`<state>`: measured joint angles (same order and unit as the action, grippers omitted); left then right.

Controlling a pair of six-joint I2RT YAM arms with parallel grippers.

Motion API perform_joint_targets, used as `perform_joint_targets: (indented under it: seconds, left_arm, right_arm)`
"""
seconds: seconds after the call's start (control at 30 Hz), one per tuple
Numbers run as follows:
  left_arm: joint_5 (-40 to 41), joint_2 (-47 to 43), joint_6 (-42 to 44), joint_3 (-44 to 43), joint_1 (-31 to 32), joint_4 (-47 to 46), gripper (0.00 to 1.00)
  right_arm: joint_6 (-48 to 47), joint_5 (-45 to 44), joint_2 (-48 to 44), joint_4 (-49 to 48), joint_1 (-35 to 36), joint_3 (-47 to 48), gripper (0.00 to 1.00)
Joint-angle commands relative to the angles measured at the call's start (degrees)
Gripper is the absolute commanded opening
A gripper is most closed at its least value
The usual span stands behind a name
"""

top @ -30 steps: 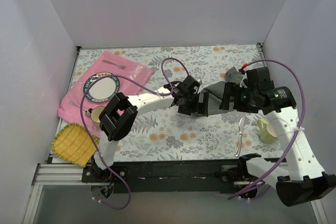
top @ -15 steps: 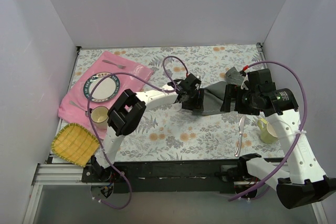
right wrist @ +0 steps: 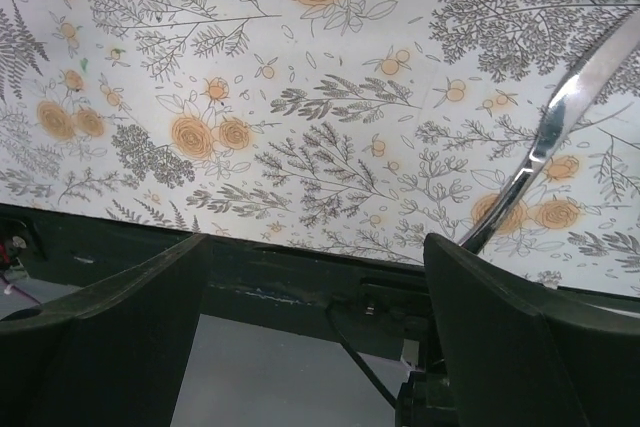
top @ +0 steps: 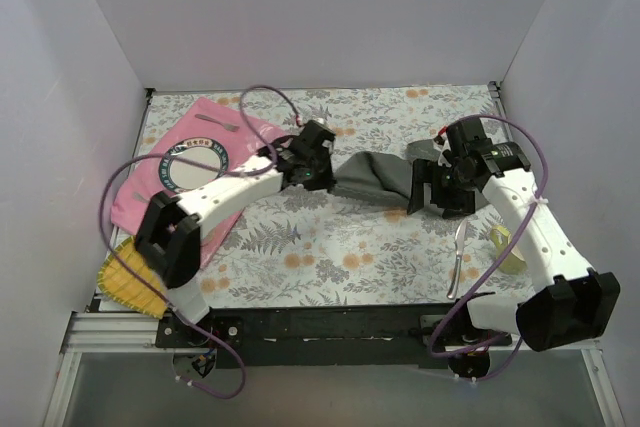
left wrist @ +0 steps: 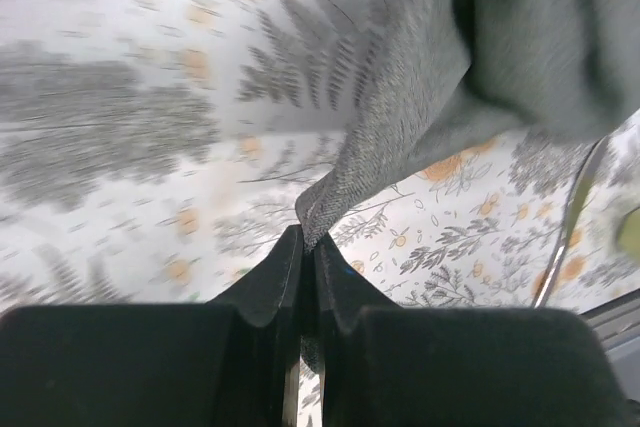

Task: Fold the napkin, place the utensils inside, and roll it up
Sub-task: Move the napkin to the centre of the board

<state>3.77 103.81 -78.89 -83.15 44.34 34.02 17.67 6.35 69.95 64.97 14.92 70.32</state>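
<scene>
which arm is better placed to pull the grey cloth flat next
Left, probably: the left claw is shut on a corner of the dark grey fabric napkin. The right claw is open, holding nothing, near the silver metal knife.

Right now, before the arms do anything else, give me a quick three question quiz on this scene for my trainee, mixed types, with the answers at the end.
1. Multiple choice: the left gripper is shut on A) the plate, B) a corner of the napkin, C) the cup.
2. True or false: the right gripper holds the knife.
3. Short answer: what does the knife lie on?
Key: 1 B. 2 False; its jaws stand open and empty. 3 The flowered table.
</scene>
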Motion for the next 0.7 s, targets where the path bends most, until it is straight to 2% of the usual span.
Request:
perform_joint_targets:
  seconds: [0.0, 0.2, 0.33, 0.57, 0.6, 0.67]
  left_arm:
    - [10.11, -20.02, -2.58, 8.34, -5.31, 6.93, 0.00]
    - [13.72, -33.48, -6.44, 18.11, -7.07, 14.39, 0.00]
    - [10.74, -37.00, -8.73, 21.80, -7.16, 15.46, 0.00]
    - [6.96, -36.23, -7.33, 20.67, -7.25, 15.37, 0.00]
    - [6.52, -35.79, -7.07, 20.40, -7.25, 15.90, 0.00]
    - [5.12, -35.35, -6.10, 20.22, -7.25, 16.16, 0.00]
  right_arm:
    - [-1.41, 3.84, 3.42, -3.88, 0.55, 0.25, 0.94]
    - [-2.91, 3.16, 8.70, -6.26, 0.90, -0.19, 0.95]
    - [-3.17, 2.00, 12.57, -7.66, -1.73, 0.16, 0.94]
    - [-2.03, 3.40, 20.48, -13.28, -3.32, 0.87, 0.80]
    - [-2.37, 3.23, 23.10, -13.29, -2.45, 1.91, 0.73]
    - [-6.14, -0.61, 27.49, -13.29, 1.84, 8.64, 0.73]
